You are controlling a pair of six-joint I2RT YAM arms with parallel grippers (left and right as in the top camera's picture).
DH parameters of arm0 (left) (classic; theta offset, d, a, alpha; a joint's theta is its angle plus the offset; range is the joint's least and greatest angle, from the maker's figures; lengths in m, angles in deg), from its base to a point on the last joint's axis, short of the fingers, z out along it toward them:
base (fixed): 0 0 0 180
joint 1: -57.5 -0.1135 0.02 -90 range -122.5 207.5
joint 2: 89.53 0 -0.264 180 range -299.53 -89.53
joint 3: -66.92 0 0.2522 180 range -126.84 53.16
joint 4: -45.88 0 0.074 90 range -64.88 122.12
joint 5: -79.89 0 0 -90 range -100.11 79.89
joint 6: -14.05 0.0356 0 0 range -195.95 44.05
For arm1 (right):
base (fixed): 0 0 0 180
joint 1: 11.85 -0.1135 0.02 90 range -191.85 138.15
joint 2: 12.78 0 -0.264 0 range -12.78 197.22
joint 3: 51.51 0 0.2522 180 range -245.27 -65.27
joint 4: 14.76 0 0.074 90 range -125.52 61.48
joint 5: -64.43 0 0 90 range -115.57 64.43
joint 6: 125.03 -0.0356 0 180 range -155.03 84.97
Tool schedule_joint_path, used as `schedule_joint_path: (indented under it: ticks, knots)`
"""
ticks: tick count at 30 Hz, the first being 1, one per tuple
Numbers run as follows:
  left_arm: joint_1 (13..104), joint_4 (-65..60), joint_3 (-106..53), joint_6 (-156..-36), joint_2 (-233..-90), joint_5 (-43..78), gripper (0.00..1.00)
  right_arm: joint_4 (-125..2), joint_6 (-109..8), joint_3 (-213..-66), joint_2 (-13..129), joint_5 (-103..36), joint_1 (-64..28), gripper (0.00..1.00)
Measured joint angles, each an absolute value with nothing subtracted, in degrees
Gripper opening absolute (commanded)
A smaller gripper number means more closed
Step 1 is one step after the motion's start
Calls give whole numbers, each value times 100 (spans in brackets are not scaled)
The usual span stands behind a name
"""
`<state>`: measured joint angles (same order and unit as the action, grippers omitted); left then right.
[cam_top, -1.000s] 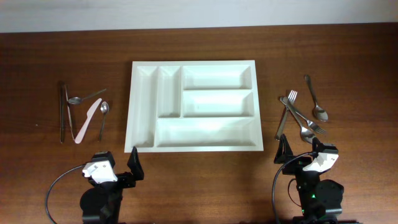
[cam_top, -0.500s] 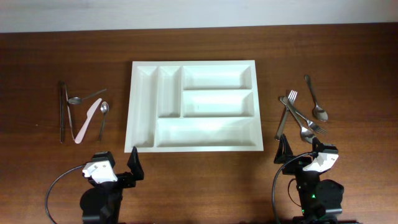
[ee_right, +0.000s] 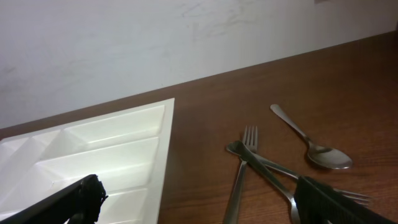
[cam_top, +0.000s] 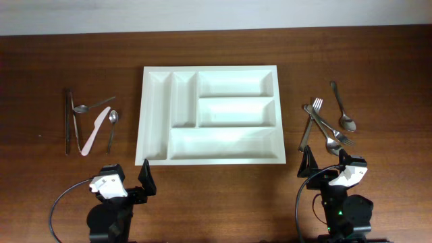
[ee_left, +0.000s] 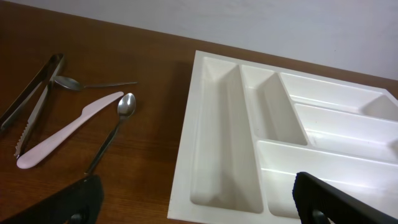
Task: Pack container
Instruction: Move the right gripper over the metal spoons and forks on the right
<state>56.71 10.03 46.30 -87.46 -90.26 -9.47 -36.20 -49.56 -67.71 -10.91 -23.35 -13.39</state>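
Container point(cam_top: 209, 69) lies ahead; left tool point(cam_top: 126, 181) and right tool point(cam_top: 331, 169) gape wide, low, pointing toward it.

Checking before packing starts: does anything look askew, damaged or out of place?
Nothing is damaged or spilled. The container sits square and empty. The only untidy spot is right of it, where forks lie crossed in a tangle; one spoon lies apart.

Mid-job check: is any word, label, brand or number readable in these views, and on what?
None: no readable text in any view. The white cutlery tray, the plastic knife, the fork, the other metal cutlery and the wooden table show no lettering, labels or numbers.
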Motion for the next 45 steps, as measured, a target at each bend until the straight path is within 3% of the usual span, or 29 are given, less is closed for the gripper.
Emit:
schedule_joint_path:
  ticks: [6,11,14,21,25,34,38,45]
  knots:
    - [5671,1001,4630,-8746,-9026,-947,99,-3557,-4956,-6784,-1091,-2506,-1339,99]
    - [5671,1003,4630,-8746,-9026,-947,99,-4772,-4956,-7732,-918,-2630,-1339,99]
    - [5671,1006,4630,-8746,-9022,-947,99,-5795,-4888,-9111,-326,-2565,-1339,99]
    - [5671,1010,4632,-8748,-9015,-944,99,-9285,-4326,-12976,2625,-2187,-1339,99]
    - [5671,1003,4630,-8746,-9017,-944,99,-10269,-3622,-14486,4338,-1955,-1339,99]
    - [5671,1006,4630,-8746,-9015,-947,99,-10035,-3408,-14757,5999,-1966,-1275,99]
    - [5671,1003,4630,-8746,-9015,-947,99,-9360,-4398,-14757,6670,-2335,-475,99]
    - [5671,1003,4630,-8746,-9015,-947,99,-8647,-4991,-14762,7750,-3135,696,99]
